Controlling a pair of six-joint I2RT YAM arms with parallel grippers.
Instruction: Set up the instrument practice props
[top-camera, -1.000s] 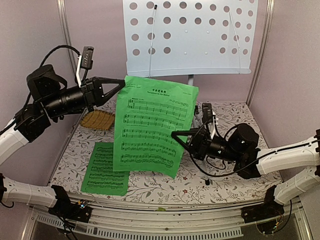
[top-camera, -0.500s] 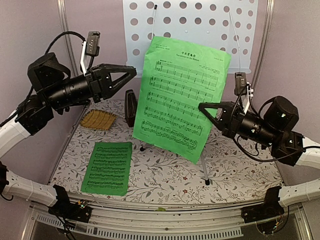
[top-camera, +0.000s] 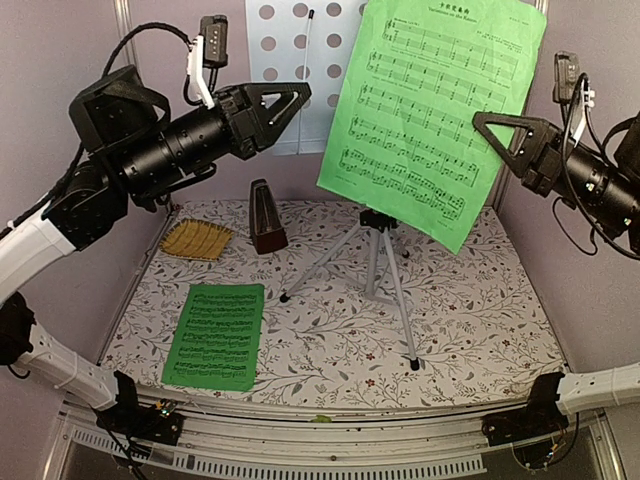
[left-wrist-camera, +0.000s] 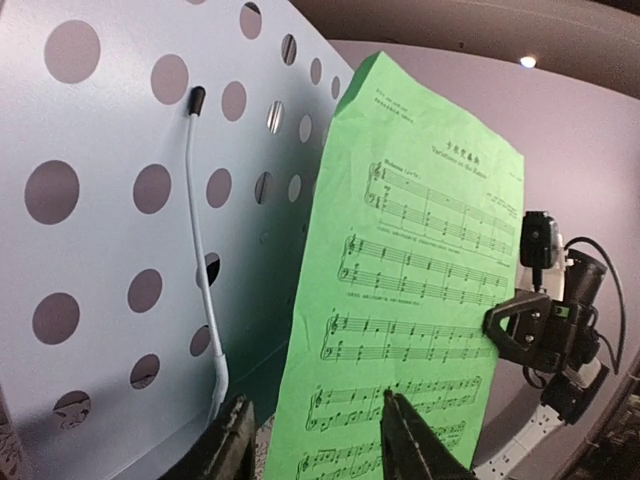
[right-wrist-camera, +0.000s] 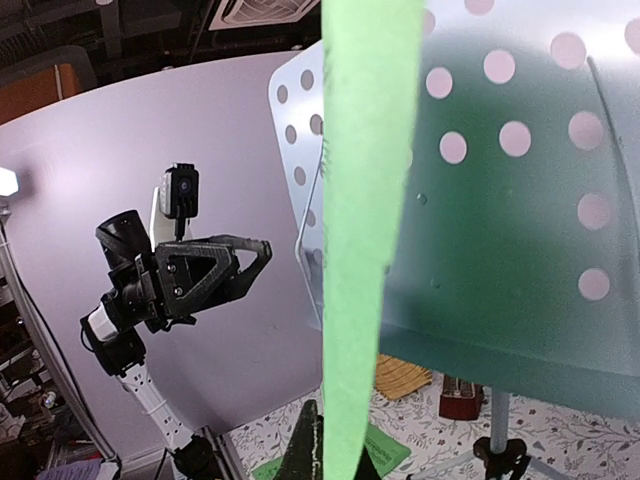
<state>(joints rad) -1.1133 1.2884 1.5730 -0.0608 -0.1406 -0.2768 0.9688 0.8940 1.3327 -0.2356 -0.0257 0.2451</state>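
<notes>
Up front of the pale blue music stand (top-camera: 300, 40), we're pinching the green sheet-music booklet (top-camera: 440, 110) in the right gripper (top-camera: 480, 120); left gripper (top-camera: 303, 98) is hanging open, empty. We're needing it flat and square on the stand before releasing.

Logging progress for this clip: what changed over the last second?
The left gripper let go of the green sheet and opened, rising clear. The right gripper, shut on its edge, carried it up and rightward, in front of the music stand. The other green sheet, metronome, straw mat and stand stayed put.
</notes>
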